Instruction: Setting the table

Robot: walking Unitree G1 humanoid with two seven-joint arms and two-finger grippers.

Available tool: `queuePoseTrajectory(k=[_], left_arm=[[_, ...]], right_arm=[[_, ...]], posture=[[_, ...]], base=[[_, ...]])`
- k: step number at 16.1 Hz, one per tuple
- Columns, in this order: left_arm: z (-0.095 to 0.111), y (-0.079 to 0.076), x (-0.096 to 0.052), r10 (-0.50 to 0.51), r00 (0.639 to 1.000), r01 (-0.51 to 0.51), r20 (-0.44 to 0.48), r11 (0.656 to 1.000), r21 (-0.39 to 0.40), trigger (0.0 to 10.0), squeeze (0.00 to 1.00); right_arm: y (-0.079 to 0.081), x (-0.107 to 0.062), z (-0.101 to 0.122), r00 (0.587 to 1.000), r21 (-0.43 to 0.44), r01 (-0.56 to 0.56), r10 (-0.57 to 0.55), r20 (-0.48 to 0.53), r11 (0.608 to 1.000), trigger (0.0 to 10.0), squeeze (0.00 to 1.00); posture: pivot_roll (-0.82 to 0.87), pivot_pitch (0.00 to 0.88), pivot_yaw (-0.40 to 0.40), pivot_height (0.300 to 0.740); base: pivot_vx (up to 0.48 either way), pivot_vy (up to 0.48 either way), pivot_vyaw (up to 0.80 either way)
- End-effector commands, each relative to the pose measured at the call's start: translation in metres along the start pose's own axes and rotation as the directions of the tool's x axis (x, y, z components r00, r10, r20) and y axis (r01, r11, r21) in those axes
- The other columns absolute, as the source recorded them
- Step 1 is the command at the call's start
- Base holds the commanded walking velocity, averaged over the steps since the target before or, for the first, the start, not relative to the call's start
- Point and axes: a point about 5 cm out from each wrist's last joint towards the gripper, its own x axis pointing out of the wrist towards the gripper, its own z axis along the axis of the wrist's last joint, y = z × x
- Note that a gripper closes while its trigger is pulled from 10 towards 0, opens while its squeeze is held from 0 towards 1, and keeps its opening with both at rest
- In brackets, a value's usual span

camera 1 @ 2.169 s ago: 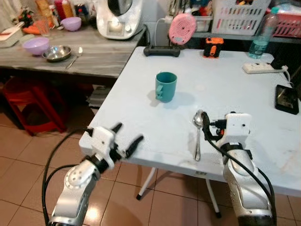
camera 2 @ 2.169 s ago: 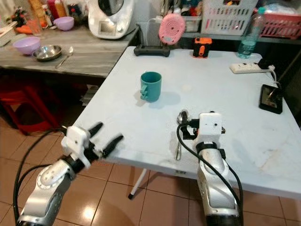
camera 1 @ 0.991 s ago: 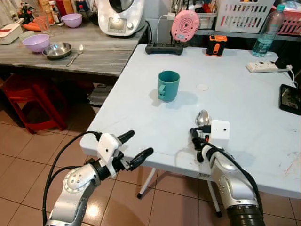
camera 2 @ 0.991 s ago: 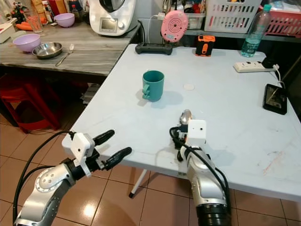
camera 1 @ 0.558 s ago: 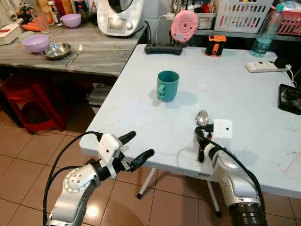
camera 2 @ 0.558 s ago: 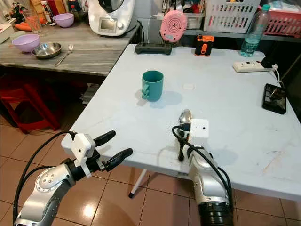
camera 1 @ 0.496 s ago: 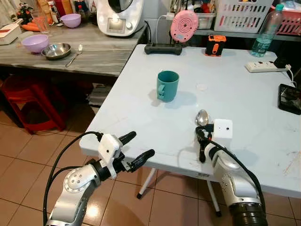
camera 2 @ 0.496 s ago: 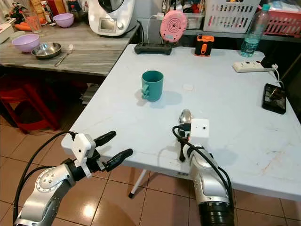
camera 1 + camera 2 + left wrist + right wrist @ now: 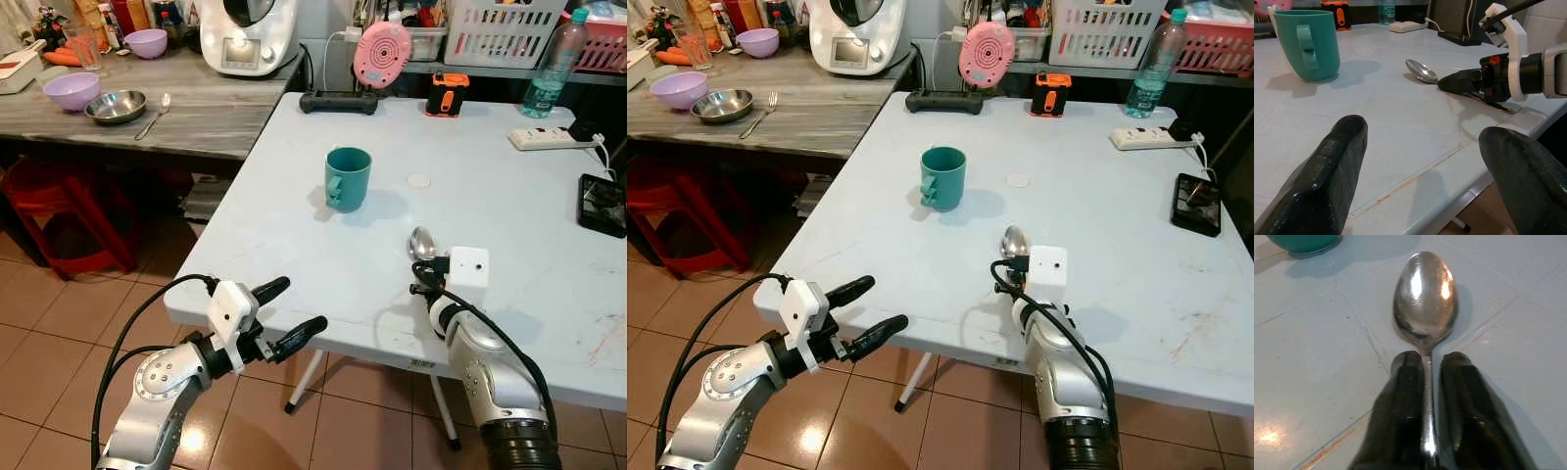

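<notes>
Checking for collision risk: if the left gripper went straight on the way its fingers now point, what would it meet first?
Likely the white table. The left gripper, open, points across its near edge, with the teal mug and the right gripper on the spoon farther along; depth is unclear.

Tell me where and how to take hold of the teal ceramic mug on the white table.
Grip the teal ceramic mug across its body, coming level from the table's near edge. It stands upright with its mouth open, and its handle faces that edge, so set one finger either side of the handle. The open left gripper is free for this.
</notes>
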Motion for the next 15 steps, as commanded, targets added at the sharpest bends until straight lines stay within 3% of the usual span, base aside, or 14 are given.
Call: queuePoseTrajectory(k=[1, 5, 8, 10, 11, 12, 13, 15], left_arm=[[0.002, 0.0, -0.001, -0.01, 1.0, 0.01, -0.002, 1.0, 0.015, 10.0, 0.0], [0.005, 0.001, 0.001, 0.004, 1.0, -0.005, 0.019, 1.0, 0.023, 10.0, 0.0], [0.004, 0.001, 0.002, 0.027, 0.999, -0.028, 0.022, 0.999, 0.027, 10.0, 0.0], [0.005, 0.008, 0.001, 0.115, 0.992, -0.117, 0.043, 0.993, 0.031, 10.0, 0.0], [0.008, 0.016, 0.001, 0.206, 0.976, -0.205, 0.075, 0.978, -0.029, 10.0, 0.0], [0.009, 0.019, 0.001, 0.241, 0.967, -0.239, 0.086, 0.97, -0.039, 10.0, 0.0], [0.011, 0.025, 0.001, 0.293, 0.952, -0.291, 0.088, 0.956, -0.038, 10.0, 0.0], [0.013, 0.043, 0.0, 0.453, 0.887, -0.441, 0.089, 0.889, -0.126, 10.0, 0.0]], right_arm=[[0.005, 0.001, -0.018, 0.996, 0.023, -0.016, 0.018, -0.091, 1.0, 0.0, 0.0], [0.004, 0.0, -0.015, 0.998, 0.028, -0.009, 0.011, -0.069, 1.0, 0.0, 0.0], [0.003, 0.0, -0.003, 1.0, 0.057, -0.002, 0.002, 0.0, 0.998, 0.0, 0.0], [0.002, -0.002, 0.007, 0.998, 0.077, 0.0, -0.005, 0.065, 0.997, 0.0, 0.0], [0.001, -0.005, 0.014, 0.994, 0.087, 0.006, -0.016, 0.112, 0.996, 0.0, 0.0], [0.001, -0.006, 0.016, 0.991, 0.086, 0.011, -0.022, 0.131, 0.996, 0.0, 0.0], [0.001, -0.008, 0.022, 0.986, 0.067, 0.011, -0.022, 0.166, 0.998, 9.6, 0.0], [0.003, -0.015, 0.035, 0.962, 0.057, 0.018, -0.033, 0.27, 0.998, 10.0, 0.0]], posture=[[-0.03, 0.065, 0.037, 0.74], [-0.03, 0.057, 0.034, 0.74], [-0.03, 0.058, 0.034, 0.74], [-0.03, 0.061, 0.03, 0.74], [-0.03, 0.062, 0.027, 0.74], [-0.03, 0.062, 0.027, 0.74], [-0.03, 0.062, 0.027, 0.74], [-0.04, 0.066, 0.028, 0.74]], base=[[0.0, 0.0, 0.0], [0.0, 0.0, 0.0], [0.0, 0.0, 0.0], [0.0, 0.0, 0.0], [0.0, 0.0, 0.0], [0.0, 0.0, 0.0], [0.0, 0.0, 0.0], [0.0, 0.0, 0.0]])
